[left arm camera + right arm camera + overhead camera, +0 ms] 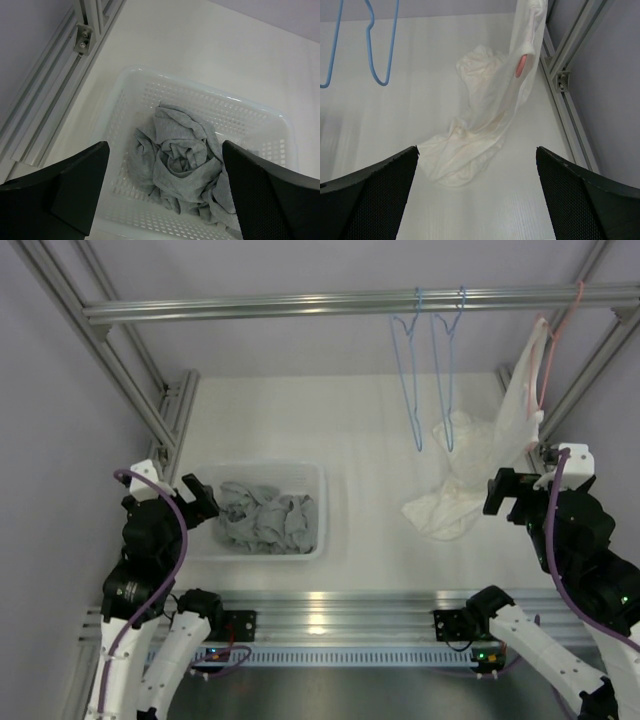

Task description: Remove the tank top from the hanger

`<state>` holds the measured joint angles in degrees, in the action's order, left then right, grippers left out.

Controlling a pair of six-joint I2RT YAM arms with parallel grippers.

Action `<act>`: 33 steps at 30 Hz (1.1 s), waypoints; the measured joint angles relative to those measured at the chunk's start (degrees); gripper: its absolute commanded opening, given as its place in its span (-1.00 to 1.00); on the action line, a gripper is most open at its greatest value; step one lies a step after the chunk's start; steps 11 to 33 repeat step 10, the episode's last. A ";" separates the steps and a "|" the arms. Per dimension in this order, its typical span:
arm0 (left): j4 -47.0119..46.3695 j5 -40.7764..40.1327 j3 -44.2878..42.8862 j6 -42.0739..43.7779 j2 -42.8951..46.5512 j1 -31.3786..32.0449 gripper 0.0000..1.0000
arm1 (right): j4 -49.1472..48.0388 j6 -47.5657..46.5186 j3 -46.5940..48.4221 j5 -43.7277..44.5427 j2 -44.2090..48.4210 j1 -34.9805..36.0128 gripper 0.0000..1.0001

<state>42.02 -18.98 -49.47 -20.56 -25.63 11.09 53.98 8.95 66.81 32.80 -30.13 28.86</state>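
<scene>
A white tank top (522, 400) hangs from a pink hanger (549, 345) on the rail at the far right. Its lower part lies crumpled on the table (447, 502). The right wrist view shows the tank top (480, 125) ahead, with the pink hanger's tip (521, 66) poking through the cloth. My right gripper (512, 495) (477, 200) is open and holds nothing, hovering just right of the crumpled cloth. My left gripper (190, 502) (165, 195) is open too, above the left end of a basket.
A white perforated basket (322, 502) (150, 85) at the left holds crumpled grey garments (265, 517) (185, 160). Two bare blue hangers (430, 370) (380, 50) hang from the rail (250, 308) left of the tank top. Aluminium frame posts (590, 365) (570, 75) flank the table.
</scene>
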 measured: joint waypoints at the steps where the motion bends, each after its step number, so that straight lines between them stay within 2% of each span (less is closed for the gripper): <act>1: -0.28 0.15 0.00 0.00 0.02 0.00 0.98 | 0.04 -0.04 -0.04 0.04 0.00 0.00 0.99; 33: -1.22 1.66 0.22 0.00 0.50 0.07 0.98 | -1.07 -0.39 -0.90 0.20 0.04 0.00 0.99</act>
